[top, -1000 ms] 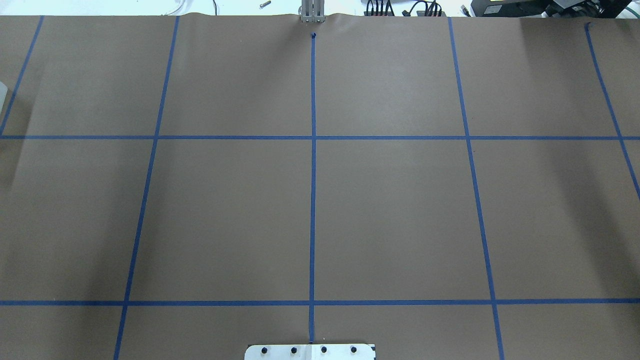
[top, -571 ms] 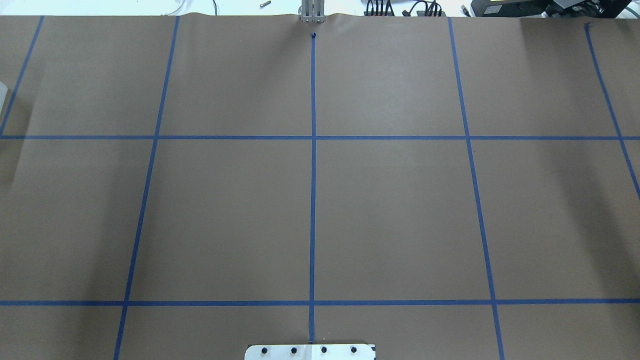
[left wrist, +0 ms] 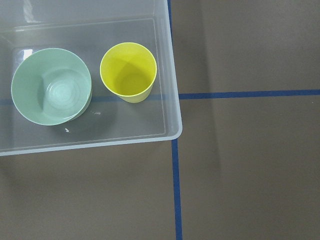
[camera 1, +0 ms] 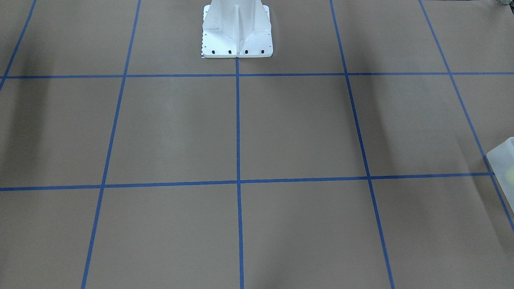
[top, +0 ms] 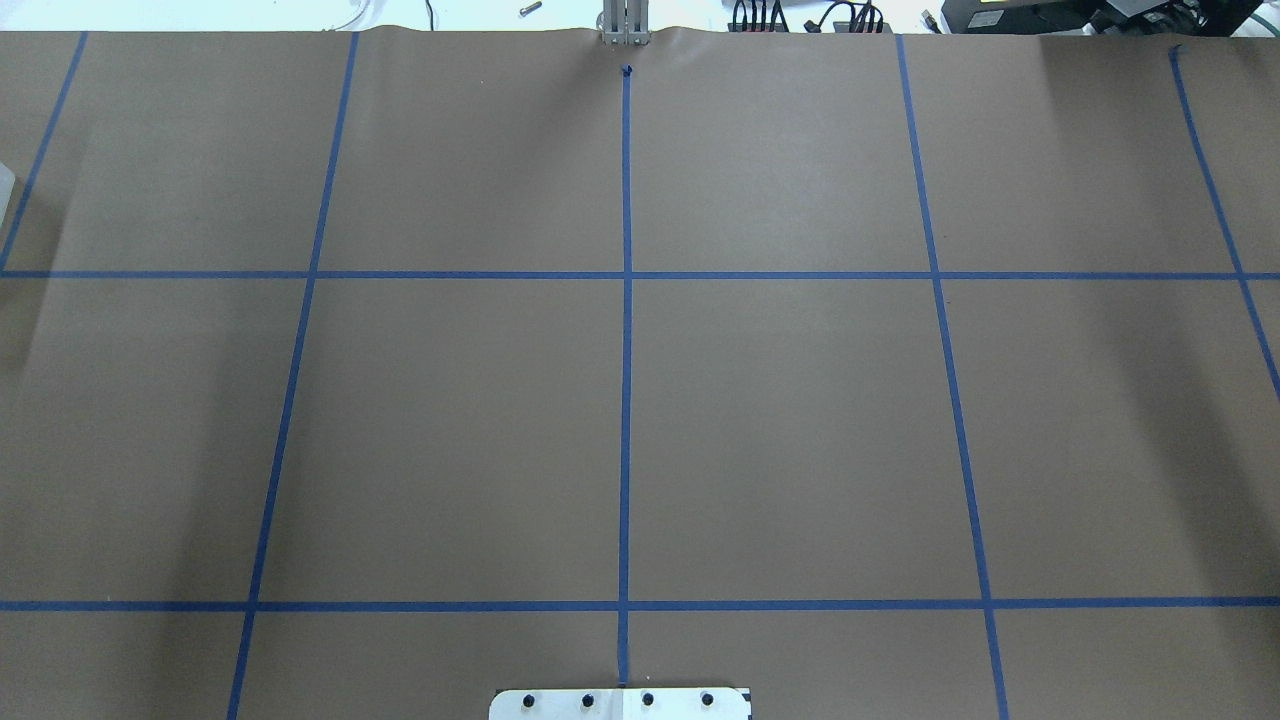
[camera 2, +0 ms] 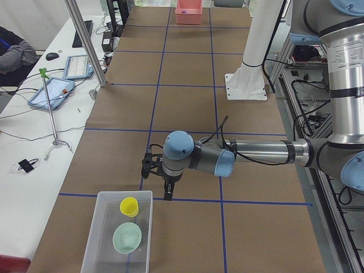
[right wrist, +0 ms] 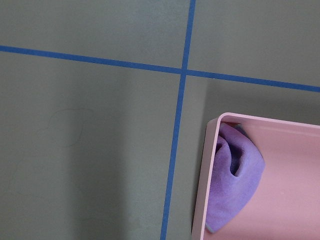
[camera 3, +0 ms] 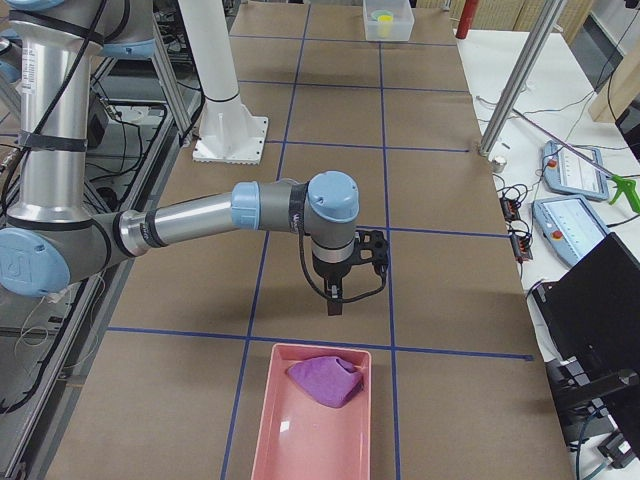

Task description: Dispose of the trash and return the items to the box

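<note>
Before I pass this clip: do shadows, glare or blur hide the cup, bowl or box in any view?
Left wrist view: sharp; yellow cup and mint bowl clear inside the box. Front-facing view: box cropped at the right edge, cup only a yellow smudge through its frosted wall; soft shadow bands cross the brown paper. Overhead view: just a box corner, far left.

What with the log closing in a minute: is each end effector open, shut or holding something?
Left end effector: cannot tell; only a side view shows it.
Right end effector: cannot tell; only a side view shows it.
</note>
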`<state>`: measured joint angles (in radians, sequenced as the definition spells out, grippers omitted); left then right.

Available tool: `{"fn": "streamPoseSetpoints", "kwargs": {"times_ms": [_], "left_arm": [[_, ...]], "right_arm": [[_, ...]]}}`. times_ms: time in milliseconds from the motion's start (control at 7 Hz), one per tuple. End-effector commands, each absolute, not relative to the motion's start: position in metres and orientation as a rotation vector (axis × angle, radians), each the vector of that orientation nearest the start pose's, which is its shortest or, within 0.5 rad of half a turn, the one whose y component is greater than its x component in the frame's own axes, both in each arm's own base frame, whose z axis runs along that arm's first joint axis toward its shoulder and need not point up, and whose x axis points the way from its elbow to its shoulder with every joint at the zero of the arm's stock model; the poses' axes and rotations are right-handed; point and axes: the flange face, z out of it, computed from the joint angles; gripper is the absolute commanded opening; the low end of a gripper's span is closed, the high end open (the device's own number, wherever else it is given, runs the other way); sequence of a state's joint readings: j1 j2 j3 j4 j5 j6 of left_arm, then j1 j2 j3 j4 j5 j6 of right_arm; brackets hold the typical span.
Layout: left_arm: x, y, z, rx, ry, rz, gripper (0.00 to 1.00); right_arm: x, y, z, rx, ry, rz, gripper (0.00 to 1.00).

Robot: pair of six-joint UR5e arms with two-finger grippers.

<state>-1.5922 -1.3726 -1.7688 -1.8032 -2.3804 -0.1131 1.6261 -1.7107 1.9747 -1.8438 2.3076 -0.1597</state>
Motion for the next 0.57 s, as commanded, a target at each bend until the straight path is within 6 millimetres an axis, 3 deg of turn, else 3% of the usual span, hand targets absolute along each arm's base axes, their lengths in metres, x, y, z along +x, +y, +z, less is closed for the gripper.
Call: {"fn": "streamPoseSetpoints", "kwargs": {"times_ms": [0,429], "left_arm": [[-0.07,-0.418,0.626,0.176,0.814,-0.036,0.99],[-0.07,-0.404,0.642,0.141,0.813,-0.051,0.99]], "right_arm": [[0.089,-0.408,0.558,0.065,-0.737,-0.094,1.0],[0.089,-0.404,0.554,0.072,-0.738,-0.097,1.0]]}}
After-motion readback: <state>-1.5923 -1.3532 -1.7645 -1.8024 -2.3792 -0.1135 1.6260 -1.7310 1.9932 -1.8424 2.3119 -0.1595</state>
